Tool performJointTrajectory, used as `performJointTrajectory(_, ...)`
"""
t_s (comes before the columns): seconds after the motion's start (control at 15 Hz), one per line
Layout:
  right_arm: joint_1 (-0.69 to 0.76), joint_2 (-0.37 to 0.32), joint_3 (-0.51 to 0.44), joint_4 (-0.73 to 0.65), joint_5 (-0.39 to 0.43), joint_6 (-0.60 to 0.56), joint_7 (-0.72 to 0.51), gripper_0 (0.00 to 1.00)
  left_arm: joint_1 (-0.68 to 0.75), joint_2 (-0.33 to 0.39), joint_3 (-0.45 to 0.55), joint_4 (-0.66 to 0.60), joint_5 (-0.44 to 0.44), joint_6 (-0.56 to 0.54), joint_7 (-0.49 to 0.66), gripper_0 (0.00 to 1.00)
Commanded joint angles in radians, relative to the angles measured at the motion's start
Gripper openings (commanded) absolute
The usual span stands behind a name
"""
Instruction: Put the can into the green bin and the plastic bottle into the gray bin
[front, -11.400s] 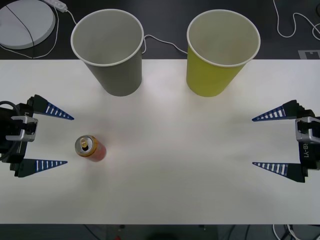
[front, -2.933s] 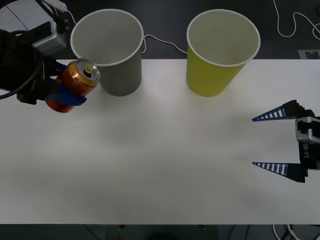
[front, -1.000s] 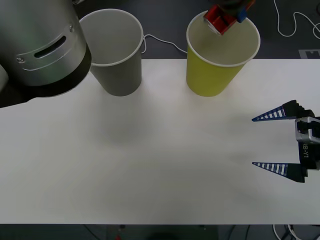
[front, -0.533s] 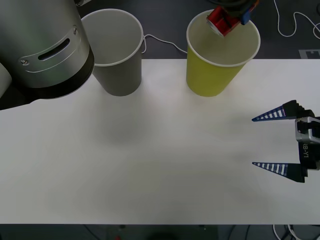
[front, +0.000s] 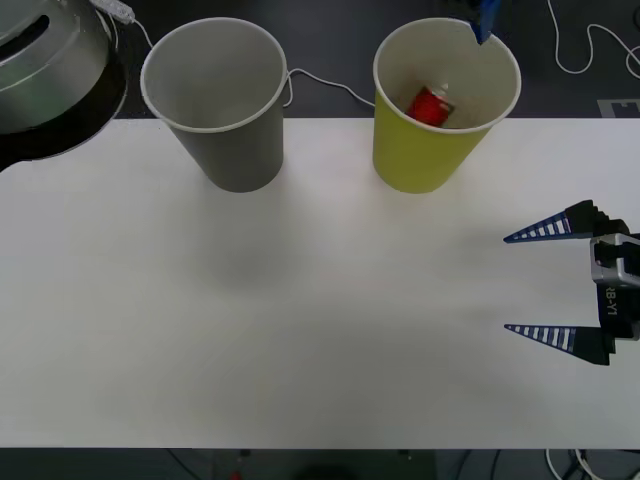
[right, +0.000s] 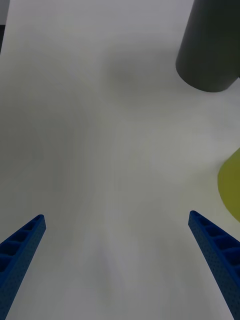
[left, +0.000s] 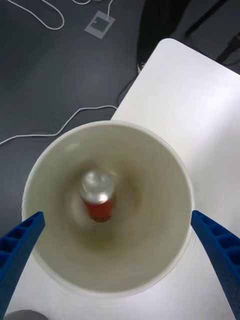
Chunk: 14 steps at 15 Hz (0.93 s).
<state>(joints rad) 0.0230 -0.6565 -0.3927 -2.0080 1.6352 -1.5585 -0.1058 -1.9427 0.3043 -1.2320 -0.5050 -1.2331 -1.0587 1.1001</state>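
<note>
Left gripper (left: 120, 280) just let go, fingers wide and empty; small orange-red can (left: 98, 197) now sits below it inside the yellow-green cup-shaped bin (left: 170, 235). Can part's done.

The small orange-red can (left: 99, 197) is showing blurred inside the yellow-green cup-shaped bin (left: 165, 250). The left gripper's blue fingers (front: 484, 18) are being cut off at twelve o'clock.

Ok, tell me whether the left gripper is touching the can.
Apart. In the left wrist view the left gripper has its fingers spread wide over the green bin, and the can sits down inside it, clear of both.
</note>
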Motion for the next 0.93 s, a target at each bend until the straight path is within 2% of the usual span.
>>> performJointTrajectory(0.07, 0.000, 0.000, 0.000, 0.000, 0.000, 0.000, 0.000, 1.00, 0.048, 0.133, 0.026, -0.107, 0.060, -0.052, -0.082, 1.00)
performJointTrajectory(0.4, 0.000, 0.000, 0.000, 0.000, 0.000, 0.000, 0.000, 1.00, 0.223, 0.371, 0.258, -0.337, -0.039, -0.202, -0.226, 1.00)
performJointTrajectory(0.6, 0.000, 0.000, 0.000, 0.000, 0.000, 0.000, 0.000, 1.00, 0.380, 0.553, 0.382, -0.626, -0.134, -0.230, -0.253, 1.00)
performJointTrajectory(0.73, 0.000, 0.000, 0.000, 0.000, 0.000, 0.000, 0.000, 1.00, 0.504, 0.641, 0.490, -0.764, -0.161, -0.250, -0.256, 1.00)
performJointTrajectory(0.93, 0.000, 0.000, 0.000, 0.000, 0.000, 0.000, 0.000, 1.00, 0.688, 0.716, 0.672, -0.872, -0.177, -0.305, -0.284, 1.00)
